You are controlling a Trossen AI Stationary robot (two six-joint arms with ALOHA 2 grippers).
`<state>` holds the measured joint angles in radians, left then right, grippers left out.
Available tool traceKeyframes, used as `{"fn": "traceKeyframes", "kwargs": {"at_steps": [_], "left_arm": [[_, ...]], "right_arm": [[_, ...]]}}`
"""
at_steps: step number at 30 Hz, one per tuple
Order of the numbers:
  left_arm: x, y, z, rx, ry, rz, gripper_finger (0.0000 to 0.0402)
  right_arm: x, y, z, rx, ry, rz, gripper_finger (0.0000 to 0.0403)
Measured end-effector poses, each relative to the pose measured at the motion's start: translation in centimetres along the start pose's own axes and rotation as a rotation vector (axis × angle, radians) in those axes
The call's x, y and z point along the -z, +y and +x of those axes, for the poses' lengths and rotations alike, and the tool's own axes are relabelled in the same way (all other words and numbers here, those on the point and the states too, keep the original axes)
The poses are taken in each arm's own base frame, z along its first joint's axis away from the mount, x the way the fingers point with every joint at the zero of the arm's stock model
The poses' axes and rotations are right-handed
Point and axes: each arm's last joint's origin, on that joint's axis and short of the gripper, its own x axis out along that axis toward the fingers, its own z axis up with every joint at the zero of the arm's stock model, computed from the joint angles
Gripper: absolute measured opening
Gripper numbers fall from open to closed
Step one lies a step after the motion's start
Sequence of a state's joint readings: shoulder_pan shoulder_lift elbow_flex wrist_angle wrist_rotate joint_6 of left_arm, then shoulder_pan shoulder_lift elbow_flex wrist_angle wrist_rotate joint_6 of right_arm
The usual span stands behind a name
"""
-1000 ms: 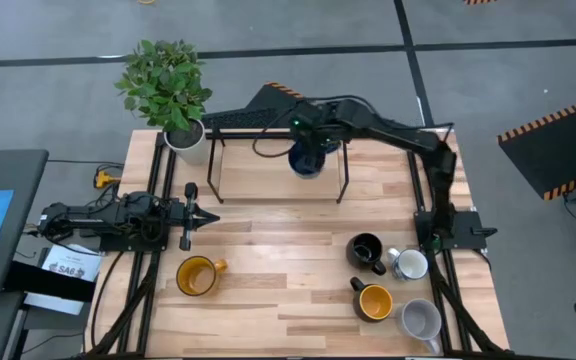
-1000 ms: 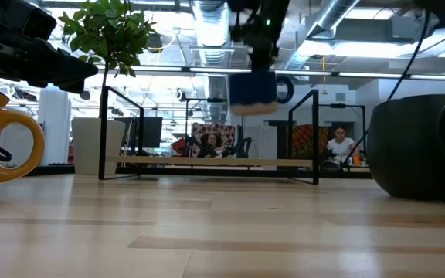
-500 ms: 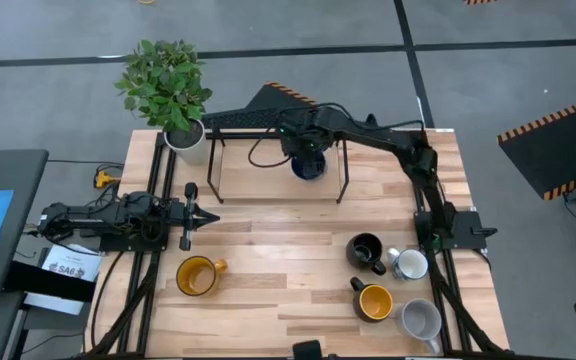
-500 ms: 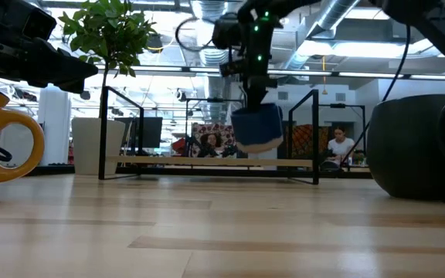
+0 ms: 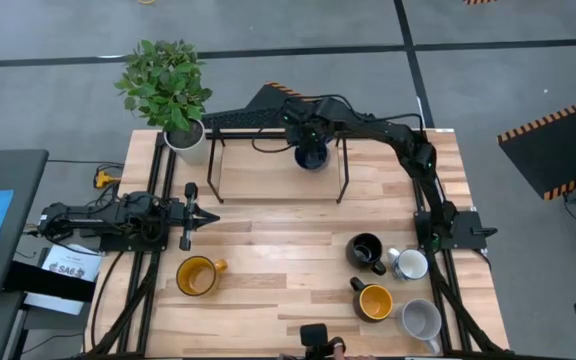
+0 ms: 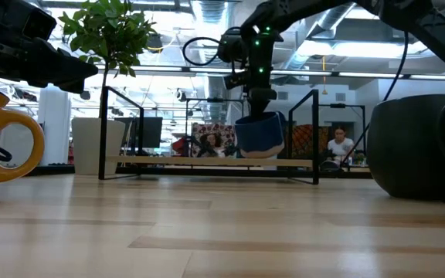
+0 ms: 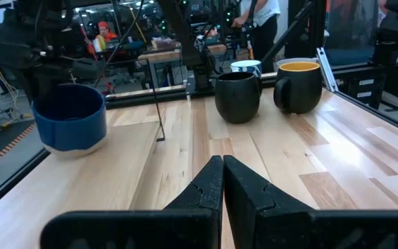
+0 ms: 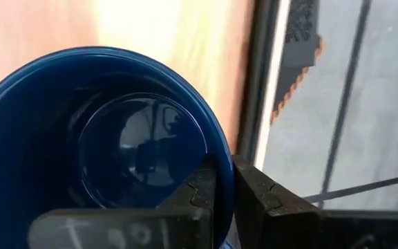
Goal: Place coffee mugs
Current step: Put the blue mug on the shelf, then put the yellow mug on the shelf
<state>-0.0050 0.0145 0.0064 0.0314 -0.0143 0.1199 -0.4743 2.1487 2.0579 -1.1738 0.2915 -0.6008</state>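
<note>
My right gripper (image 5: 308, 140) is shut on the dark blue mug (image 5: 311, 158) at the table's far side, inside the black wire frame (image 5: 215, 165). In the low view the mug (image 6: 259, 133) sits slightly tilted right at the wood; I cannot tell if its base touches. My left gripper (image 5: 211, 214) is shut and empty at the table's left. A yellow mug (image 5: 197, 275) stands near the front left. A black mug (image 5: 366, 250), a white marked mug (image 5: 409, 264), a black mug with a yellow inside (image 5: 374, 301) and a grey-white mug (image 5: 422, 319) stand at the front right. My right gripper holds the blue mug by its rim wall (image 8: 221, 181), one finger (image 8: 202, 197) inside the mug and one (image 8: 258, 197) outside. The fingers come from above, pointing down. The mug hangs mouth up, a little tilted, its base at the wood.
A white pot with a green plant (image 5: 183, 135) stands at the far left corner beside the frame. The frame's thin posts (image 6: 102, 131) (image 6: 315, 135) rise around the blue mug. A hand with a dark object (image 5: 315, 338) shows at the near edge. Bare wood lies mid-table.
My right gripper has gone down with the blue mug, from level with the frame's top bar to just at the wood inside the frame, with the mug tipping a little. A hand has come in at the near edge.
</note>
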Motion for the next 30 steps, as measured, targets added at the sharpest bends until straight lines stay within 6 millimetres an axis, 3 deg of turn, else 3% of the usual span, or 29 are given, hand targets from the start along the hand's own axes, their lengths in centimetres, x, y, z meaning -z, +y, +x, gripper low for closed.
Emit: {"fn": "traceKeyframes", "kwargs": {"at_steps": [6,24,30], "left_arm": [[0.01,0.00,0.00,0.000,0.000,0.000,0.0000],[0.01,0.00,0.00,0.000,0.001,0.000,0.0000],[0.01,0.00,0.00,0.000,0.001,0.000,0.0000]], "right_arm": [[-0.47,0.57,0.45,-0.001,0.011,-0.019,0.0106],[-0.61,0.72,0.47,-0.007,0.004,0.010,0.0119],[-0.27,0.82,0.15,-0.020,0.026,0.089,0.0163]]}}
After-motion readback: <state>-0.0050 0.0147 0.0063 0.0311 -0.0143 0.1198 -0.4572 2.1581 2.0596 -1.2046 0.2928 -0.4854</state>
